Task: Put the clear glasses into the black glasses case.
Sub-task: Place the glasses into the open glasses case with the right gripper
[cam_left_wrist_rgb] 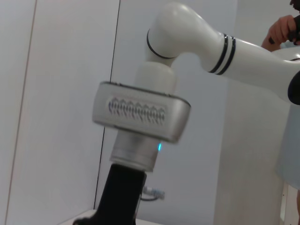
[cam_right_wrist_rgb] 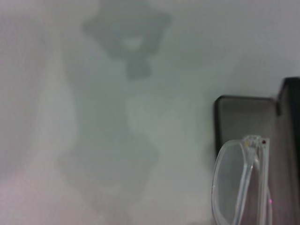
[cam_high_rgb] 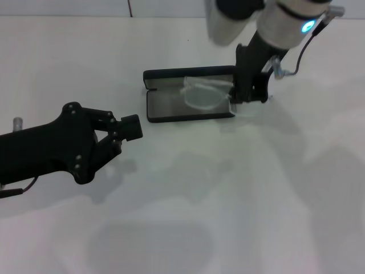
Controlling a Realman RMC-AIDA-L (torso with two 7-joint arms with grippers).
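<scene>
While your right gripper pinches the clear glasses over the open black glasses case | left gripper idles nearby, grip unclear.

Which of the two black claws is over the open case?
The right tool, at the black glasses case with the clear glasses; the left tool is beside it.

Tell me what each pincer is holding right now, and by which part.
Right pincer grips the clear glasses at their middle, over the open black glasses case. Left pincer holds nothing.
</scene>
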